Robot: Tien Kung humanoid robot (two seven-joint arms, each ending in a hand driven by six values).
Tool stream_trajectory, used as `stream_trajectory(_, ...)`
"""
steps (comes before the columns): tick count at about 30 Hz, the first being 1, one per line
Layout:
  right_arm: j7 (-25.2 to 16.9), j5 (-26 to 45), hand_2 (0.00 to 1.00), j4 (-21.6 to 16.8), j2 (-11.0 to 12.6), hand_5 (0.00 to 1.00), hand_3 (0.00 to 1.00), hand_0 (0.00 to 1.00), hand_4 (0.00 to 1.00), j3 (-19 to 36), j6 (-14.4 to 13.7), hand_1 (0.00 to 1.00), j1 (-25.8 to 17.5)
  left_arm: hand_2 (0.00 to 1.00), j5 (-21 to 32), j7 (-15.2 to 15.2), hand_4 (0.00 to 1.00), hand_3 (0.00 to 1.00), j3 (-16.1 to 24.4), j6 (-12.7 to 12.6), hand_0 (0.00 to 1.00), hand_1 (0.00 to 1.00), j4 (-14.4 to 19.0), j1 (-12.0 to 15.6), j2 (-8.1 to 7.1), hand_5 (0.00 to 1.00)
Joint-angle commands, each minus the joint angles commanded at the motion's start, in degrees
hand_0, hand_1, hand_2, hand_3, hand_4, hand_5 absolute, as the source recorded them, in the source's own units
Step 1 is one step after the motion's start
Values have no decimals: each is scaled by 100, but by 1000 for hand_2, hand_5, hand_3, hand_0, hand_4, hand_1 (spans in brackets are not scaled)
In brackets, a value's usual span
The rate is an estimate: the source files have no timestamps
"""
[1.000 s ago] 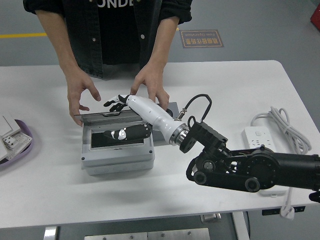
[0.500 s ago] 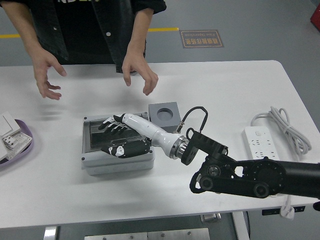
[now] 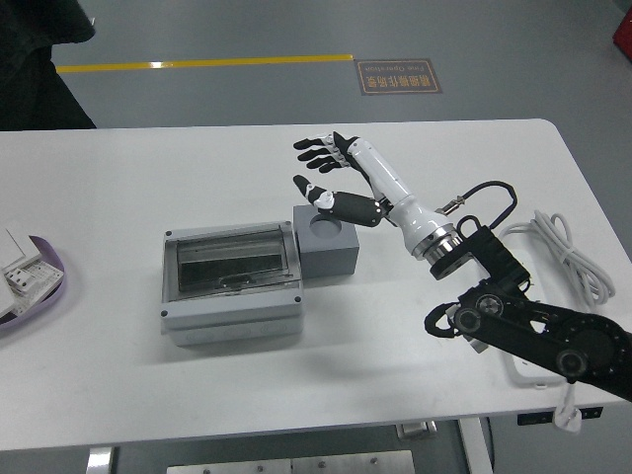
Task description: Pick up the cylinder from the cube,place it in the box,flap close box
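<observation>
Fingers spread and empty, our right robot hand (image 3: 326, 163) hovers above the grey cube (image 3: 326, 242), beside the closed grey plastic box (image 3: 232, 281) mid-bench (image 3: 118, 395).

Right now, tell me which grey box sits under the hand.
The small grey cube with the round hole on top; the larger lidded box lies left of it.

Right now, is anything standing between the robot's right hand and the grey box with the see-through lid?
Nothing visible blocks it. The right hand, fingers spread and holding nothing, hovers above the grey cube with a round hole, which sits against the right side of the grey box with the see-through lid. The lid lies shut.
</observation>
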State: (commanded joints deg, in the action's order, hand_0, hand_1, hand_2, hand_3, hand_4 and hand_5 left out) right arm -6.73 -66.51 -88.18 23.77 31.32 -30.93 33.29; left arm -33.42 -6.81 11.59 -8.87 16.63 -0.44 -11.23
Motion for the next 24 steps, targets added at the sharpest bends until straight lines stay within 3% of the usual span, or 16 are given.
stream_trajectory(7, -386, 124, 665, 171, -177, 296, 706, 661, 627, 712, 38, 635, -588, 554, -125, 11, 709, 594, 26, 15, 516, 555, 6, -6, 15, 122)
stream_trajectory(8, -409, 135, 663, 177, -173, 253, 713, 671, 680, 764, 36, 646, -638, 554, -138, 11, 710, 594, 29, 18, 516, 555, 7, -9, 9, 123)
stream_trajectory(13, -511, 230, 663, 186, -110, 253, 713, 671, 680, 1039, 4, 646, -898, 554, -205, -5, 710, 594, 62, 33, 516, 555, 13, -26, -31, 123)
stream_trajectory(14, -530, 249, 659, 183, -96, 243, 719, 657, 732, 1093, -4, 647, -949, 555, -213, -8, 710, 594, 66, 36, 516, 555, 14, -30, -37, 123)
stream_trajectory(24, -922, 682, 654, 199, -3, 231, 703, 644, 714, 1397, -153, 642, -1322, 555, -403, -58, 710, 594, 155, 76, 516, 556, 25, -84, -139, 122)
